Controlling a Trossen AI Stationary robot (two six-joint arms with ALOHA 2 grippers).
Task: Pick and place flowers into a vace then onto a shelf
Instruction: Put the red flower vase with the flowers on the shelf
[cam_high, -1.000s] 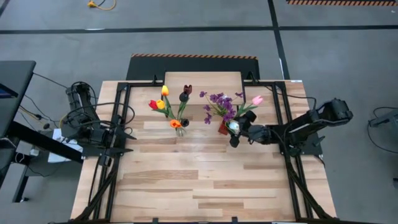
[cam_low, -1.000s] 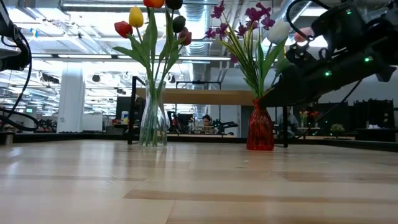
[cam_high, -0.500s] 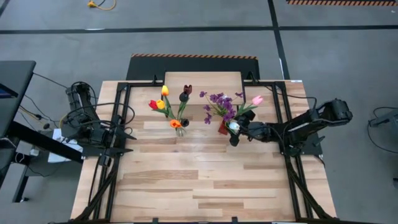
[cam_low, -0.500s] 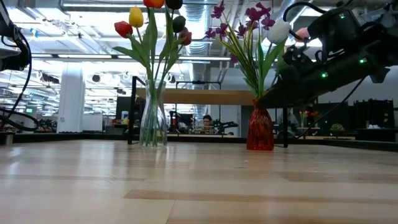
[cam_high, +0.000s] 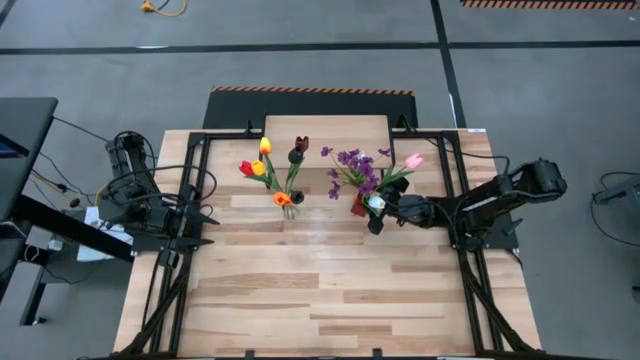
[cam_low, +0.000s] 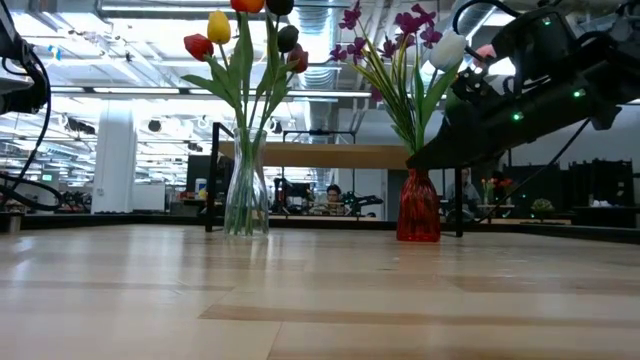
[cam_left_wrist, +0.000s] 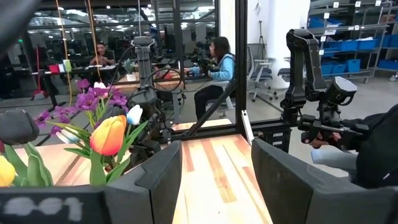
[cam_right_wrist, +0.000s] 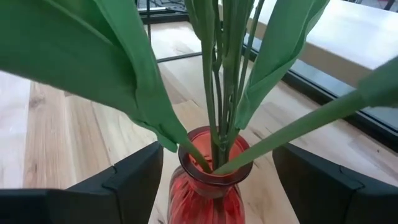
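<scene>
A red vase (cam_low: 418, 205) stands on the table, holding a purple sprig (cam_high: 352, 162) and a pink tulip (cam_high: 413, 160) by their stems. A clear vase (cam_low: 246, 195) to its left holds several tulips (cam_high: 268, 170). My right gripper (cam_right_wrist: 214, 168) is open, with one finger on either side of the red vase's neck (cam_right_wrist: 208, 177) and a gap showing on both sides. My left gripper (cam_left_wrist: 214, 180) waits open at the table's left edge (cam_high: 205, 215), with nothing between its fingers. The shelf (cam_high: 327, 128) stands at the far middle, with nothing on its plank.
Black frame rails (cam_high: 195, 190) run along both sides of the table. The near half of the wooden table top (cam_high: 320, 290) holds no objects. Beyond the table, people sit at desks (cam_left_wrist: 221, 59), seen in the left wrist view.
My right gripper has swung slightly toward the table's left, closer about the red vase's neck. Its fingers have stayed open. The vases and flowers have not moved.
</scene>
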